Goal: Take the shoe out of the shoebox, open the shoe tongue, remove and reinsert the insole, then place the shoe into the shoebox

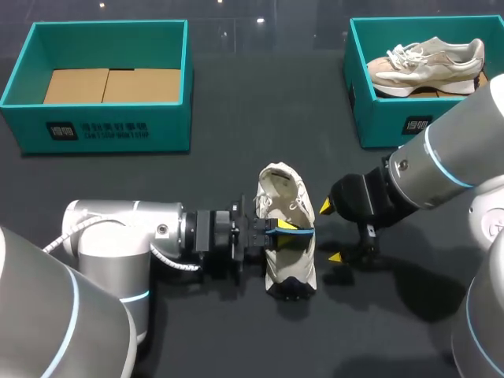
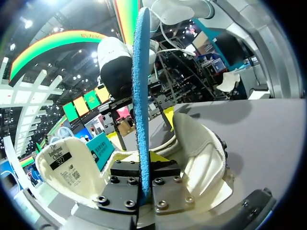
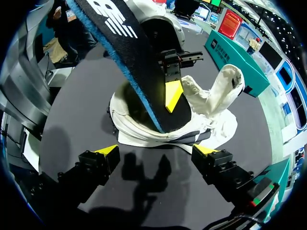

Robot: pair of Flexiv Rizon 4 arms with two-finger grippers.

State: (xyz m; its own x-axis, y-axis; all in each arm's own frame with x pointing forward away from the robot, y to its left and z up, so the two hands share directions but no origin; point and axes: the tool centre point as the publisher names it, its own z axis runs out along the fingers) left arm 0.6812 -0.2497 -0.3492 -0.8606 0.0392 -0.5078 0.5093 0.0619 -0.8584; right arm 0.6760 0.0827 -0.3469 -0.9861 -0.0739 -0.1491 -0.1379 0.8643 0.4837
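Black table (image 1: 236, 102), a teal left box (image 1: 110, 130) and right box (image 1: 386, 122) at its far corners, the right one holding a second shoe (image 1: 425, 67). We see the shoe (image 1: 282, 185) mid-table, tongue (image 2: 67, 167) folded back. The insole (image 2: 141, 96) stands on edge, its end in the shoe. Our left gripper (image 1: 285, 227) is pinched tight on the insole. Our right gripper (image 1: 331, 232) is spread wide, empty, just beside the shoe

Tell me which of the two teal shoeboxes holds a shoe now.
The right shoebox, at the table's far right: a beige shoe lies in it. The left shoebox shows only its cardboard floor.
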